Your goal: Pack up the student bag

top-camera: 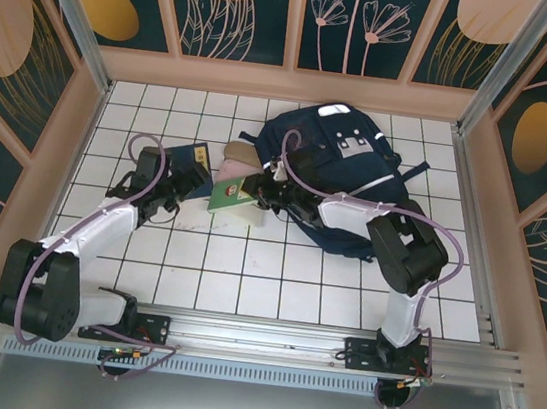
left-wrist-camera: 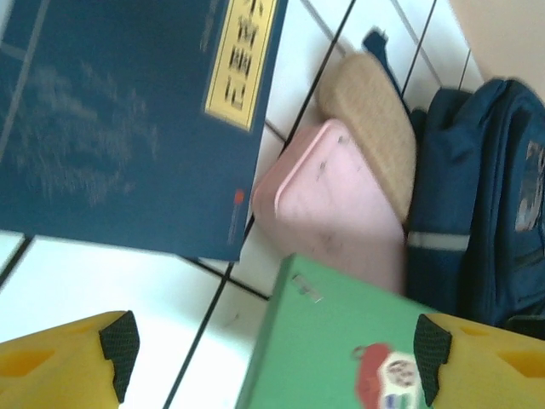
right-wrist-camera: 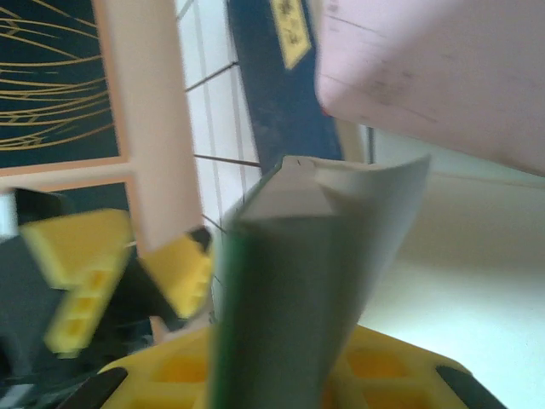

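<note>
The student bag [top-camera: 344, 163] lies on the far side of the counter [top-camera: 244, 271]. The left claw [left-wrist-camera: 272, 349] stands wide apart above the green book [left-wrist-camera: 332, 341]. The right claw [right-wrist-camera: 281, 379] is clamped on that book's edge. Bare tiles lie nearer to the arms.

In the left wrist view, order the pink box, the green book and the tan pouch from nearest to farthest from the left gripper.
1. green book, at the bottom, between the fingertips of the left gripper.
2. pink box, in the middle, past the book.
3. tan pouch, near the top, behind the box.
</note>
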Tool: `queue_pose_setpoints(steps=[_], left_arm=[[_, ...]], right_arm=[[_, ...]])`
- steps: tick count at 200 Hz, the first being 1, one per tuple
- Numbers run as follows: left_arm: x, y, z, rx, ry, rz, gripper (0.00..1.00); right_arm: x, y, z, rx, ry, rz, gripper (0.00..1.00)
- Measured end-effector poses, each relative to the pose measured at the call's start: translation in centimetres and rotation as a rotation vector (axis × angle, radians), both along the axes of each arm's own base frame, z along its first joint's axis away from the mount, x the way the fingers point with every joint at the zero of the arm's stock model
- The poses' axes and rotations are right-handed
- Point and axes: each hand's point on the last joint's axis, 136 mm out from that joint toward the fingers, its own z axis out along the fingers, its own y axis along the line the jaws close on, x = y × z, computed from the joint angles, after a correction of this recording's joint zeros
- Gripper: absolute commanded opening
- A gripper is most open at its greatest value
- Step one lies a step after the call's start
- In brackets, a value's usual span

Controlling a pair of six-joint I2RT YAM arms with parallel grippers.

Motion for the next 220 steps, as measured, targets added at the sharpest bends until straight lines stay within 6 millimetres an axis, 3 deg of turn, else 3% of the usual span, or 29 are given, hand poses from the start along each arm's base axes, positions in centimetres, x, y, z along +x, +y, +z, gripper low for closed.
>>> queue_pose_setpoints(steps=[34,84,123,147,192,220], left_arm=[[-1.3,-2.0,-1.5,-0.146,0.046,-0.039,0.84],[-0.6,-4.0,0.4,-0.344,-0.019,-0.056,0.73],[-0.3,-4.7,1.7,-0.437,-0.057,-0.057,0.46],[-0.1,-4.4,2.1,-0.434,-0.071,-0.043,0.29],[0.9,-3.7,4.5,-0.357,-0.153,-0.042,0.04],[0.8,-3.2,3.7,-0.305,-0.140,-0.033,0.00]], right_arm=[[0.2,0.2,3.4,0.055,-0.042,-0.004,0.25],[0.3,0.2,4.8,0.091,-0.035,-0.020,0.25],[-0.1,0.2,4.7,0.128,0.004,-0.024,0.25],[0.0,-0.1,4.6,0.128,0.014,-0.035,0.31],[-0.1,-0.7,4.3,0.095,0.016,-0.040,0.53],[-0.2,-1.3,4.6,0.039,-0.004,-0.042,0.60]])
